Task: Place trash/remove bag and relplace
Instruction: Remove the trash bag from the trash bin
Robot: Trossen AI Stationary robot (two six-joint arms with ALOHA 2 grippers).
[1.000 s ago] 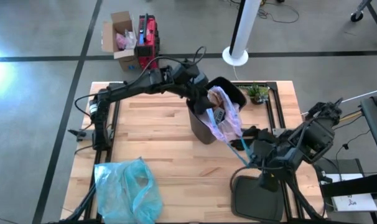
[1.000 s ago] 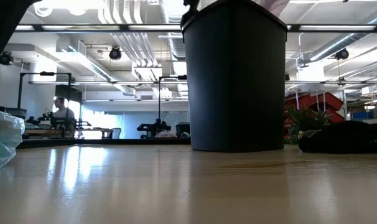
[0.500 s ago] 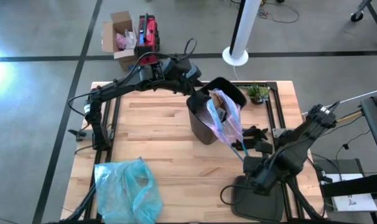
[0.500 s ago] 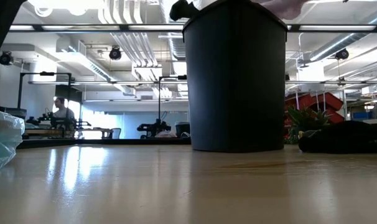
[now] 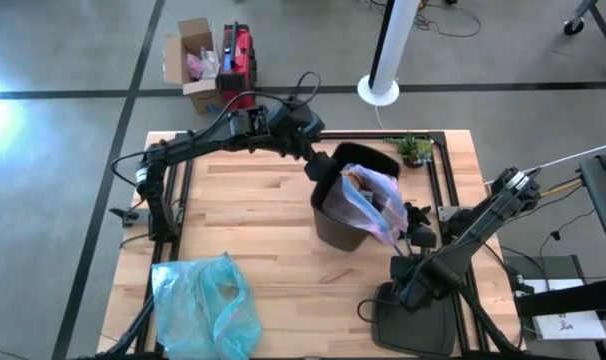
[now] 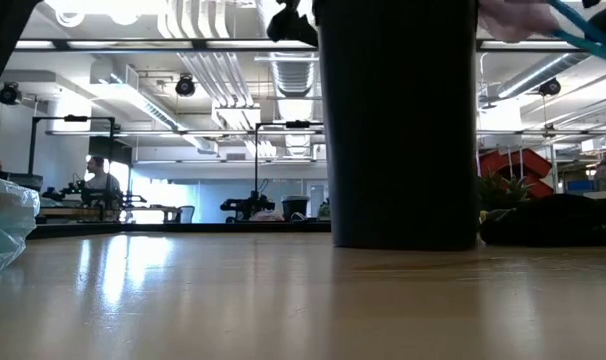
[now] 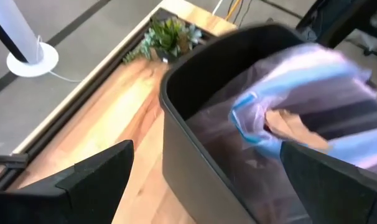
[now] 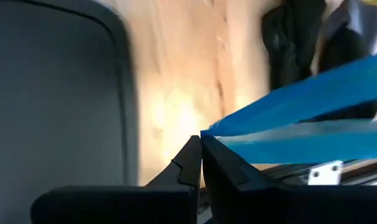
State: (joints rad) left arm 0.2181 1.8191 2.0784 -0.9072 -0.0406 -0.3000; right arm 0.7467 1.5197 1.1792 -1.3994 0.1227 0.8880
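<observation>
High view — right fingers (image 5: 401, 270) pinch bag (image 5: 375, 197) drawstring (image 8: 288, 118); left fingers (image 5: 316, 165) wide beside bin (image 5: 335, 222) rim.

Overhead, table-level and left wrist cameras share the bin (image 5: 345, 205).

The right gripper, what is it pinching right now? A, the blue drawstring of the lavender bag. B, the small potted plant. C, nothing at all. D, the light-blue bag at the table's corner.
A: in the right wrist view the right gripper has its fingers shut on the taut blue drawstring, which runs up to the lavender bag in the black bin.
</observation>
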